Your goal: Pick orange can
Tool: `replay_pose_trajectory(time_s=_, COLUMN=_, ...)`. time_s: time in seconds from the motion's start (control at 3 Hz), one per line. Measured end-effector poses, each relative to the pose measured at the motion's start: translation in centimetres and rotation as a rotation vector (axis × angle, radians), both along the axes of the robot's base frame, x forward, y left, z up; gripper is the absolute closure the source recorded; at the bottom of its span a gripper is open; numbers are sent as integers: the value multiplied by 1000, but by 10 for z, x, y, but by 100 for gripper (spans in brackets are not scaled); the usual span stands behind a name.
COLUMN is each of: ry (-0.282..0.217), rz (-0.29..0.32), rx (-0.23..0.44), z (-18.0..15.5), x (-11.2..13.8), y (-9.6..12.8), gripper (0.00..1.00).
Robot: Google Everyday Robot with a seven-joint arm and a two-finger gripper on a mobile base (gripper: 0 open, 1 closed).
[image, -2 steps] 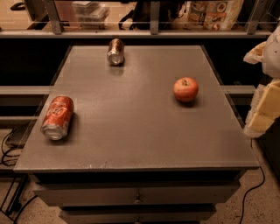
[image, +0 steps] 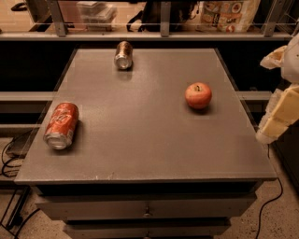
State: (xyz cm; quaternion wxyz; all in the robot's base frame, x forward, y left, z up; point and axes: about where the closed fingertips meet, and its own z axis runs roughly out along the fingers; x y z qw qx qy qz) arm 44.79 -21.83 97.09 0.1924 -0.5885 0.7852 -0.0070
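Observation:
The orange can [image: 124, 54] is a small dull coppery-brown drink can lying on its side at the far middle of the grey table [image: 140, 140], its shiny silver end facing me. My gripper [image: 279, 112] shows as pale cream parts at the right edge of the view, beyond the table's right side and far from the can. Nothing is visibly held in it.
A bright red-orange can with white lettering [image: 61, 125] lies on its side at the near left. A red apple [image: 198, 95] sits at the right middle. A railing and shelf with packages [image: 224, 11] run behind the table. Drawers sit under the tabletop.
The view is unchanged; the gripper stays at the right edge and the cans and apple lie where they were.

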Motion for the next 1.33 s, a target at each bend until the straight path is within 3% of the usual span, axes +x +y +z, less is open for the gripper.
replay_pose_trajectory(time_s=0.67, ry=-74, rz=5, rx=284, z=-17, x=65, y=28, gripper=0)
replay_pose_trajectory(time_s=1.0, ry=-110, rz=30, rx=405, z=-28, x=108, y=67, gripper=0)
replay_pose_trajectory(time_s=1.33, ry=-110, rz=30, rx=404, z=-28, x=108, y=67, gripper=0)
